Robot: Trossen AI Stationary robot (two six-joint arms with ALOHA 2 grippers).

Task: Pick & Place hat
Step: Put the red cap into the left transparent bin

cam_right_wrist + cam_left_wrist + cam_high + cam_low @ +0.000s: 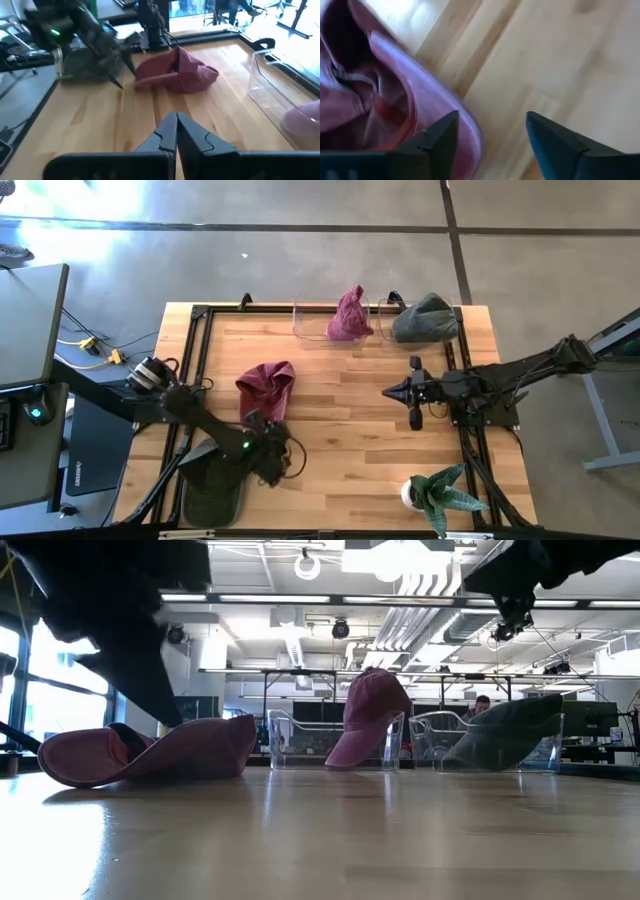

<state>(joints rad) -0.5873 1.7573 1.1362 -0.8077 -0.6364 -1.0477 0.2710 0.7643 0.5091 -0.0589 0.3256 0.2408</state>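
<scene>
A maroon hat [267, 385] lies on the table left of centre, resting on its brim and crown; it also shows in the low view [150, 752] and the right wrist view [175, 75]. My left gripper [262, 423] stands open at the hat's near edge, slanting down. One finger [442, 137] is over the hat's brim [465, 125], and the other finger [550, 142] is over bare wood. My right gripper [176, 125] is shut and empty. It hangs well above the table's right half [415, 395], pointing toward the hat. My left gripper comes at the hat's near brim edge [470, 135] slanting down from the table's near left. One open finger overlaps that edge in its wrist view, but I cannot tell whether it touches the cloth. The hat lies flat on the table.
Two clear bins stand at the far edge. One [330, 320] holds a pink hat [350, 313], the other [450, 330] a grey-green hat [425, 320]. A dark green hat [212, 480] lies at the near left under my left arm. A potted plant [440, 495] stands near right.
</scene>
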